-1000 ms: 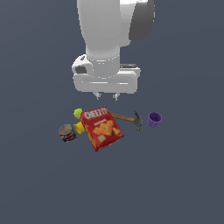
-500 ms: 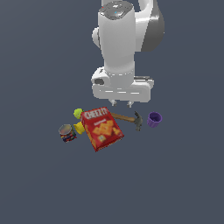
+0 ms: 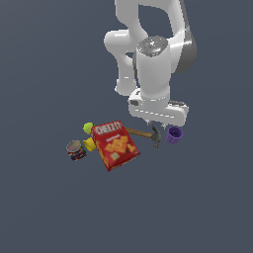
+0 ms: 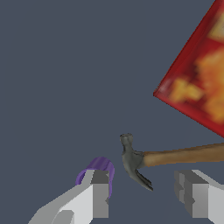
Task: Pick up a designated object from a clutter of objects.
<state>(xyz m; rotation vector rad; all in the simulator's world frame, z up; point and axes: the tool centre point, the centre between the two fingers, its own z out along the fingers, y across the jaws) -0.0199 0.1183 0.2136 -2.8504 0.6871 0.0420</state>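
Cup (image 3: pixel 174 134) at centre right of the exterior frame, upright on the worktop (image 3: pixel 54 207), outermost of the clutter. Probably light, thin-walled plastic: stiff enough for a pinch, slick and tapered, so likely to squirt out or tip if squeezed low or off-centre. Best taken across the rim lip, one finger on each side, claw lowered straight down.

Claw (image 4: pixel 142 192) open, empty, fingers spread wide. In the wrist frame, one finger (image 4: pixel 98 192) overlaps the cup (image 4: pixel 99 167) at lower centre; not centred over it.

Hammer (image 3: pixel 146 134) just beside the cup, head (image 4: pixel 133 161) nearest, sitting between the fingers in the wrist frame, so a likely snag for the inner finger on descent. Box (image 3: pixel 114 145) left of centre. Ball (image 3: pixel 88 128), yellow piece (image 3: pixel 89 144) and can (image 3: pixel 75 149) farther left, well apart from the cup.
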